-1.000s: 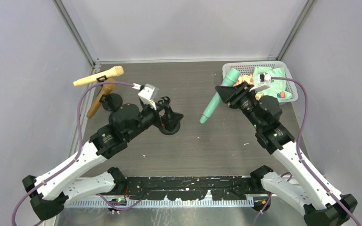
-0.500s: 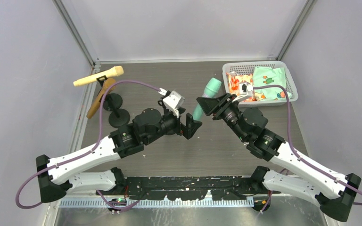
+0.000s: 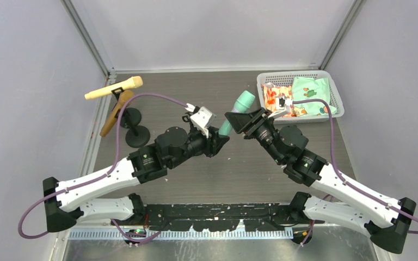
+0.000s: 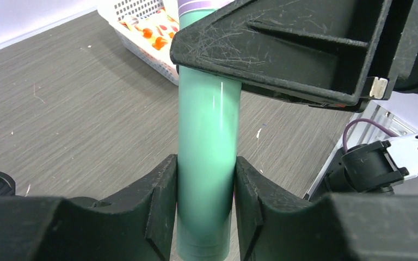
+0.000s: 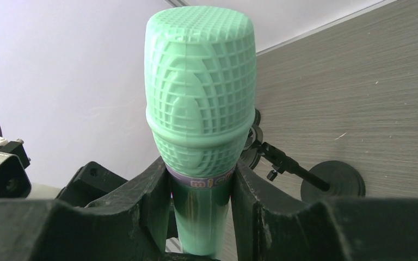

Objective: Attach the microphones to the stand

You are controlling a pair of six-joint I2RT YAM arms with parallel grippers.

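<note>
The mint-green microphone (image 3: pixel 234 115) hangs tilted above mid-table, held by both grippers. My right gripper (image 3: pixel 240 120) is shut on it just below the ribbed head (image 5: pixel 200 92). My left gripper (image 3: pixel 221 139) is shut on the lower handle (image 4: pixel 207 163), its fingers (image 4: pixel 160 196) pressing both sides. The cream-yellow microphone (image 3: pixel 114 87) lies across a stand at the far left. The golden-brown microphone (image 3: pixel 114 111) leans beside it. A bare black stand (image 3: pixel 137 136) is in front of them, its base also in the right wrist view (image 5: pixel 333 187).
A white basket (image 3: pixel 332 89) with patterned cloths stands at the back right, its corner also in the left wrist view (image 4: pixel 141 35). Metal frame posts rise at both back corners. A black rail runs along the near edge between the arm bases.
My right arm carried the green microphone left from the basket to mid-table. My left arm swung right from the stands and its jaws closed on the microphone's handle.
</note>
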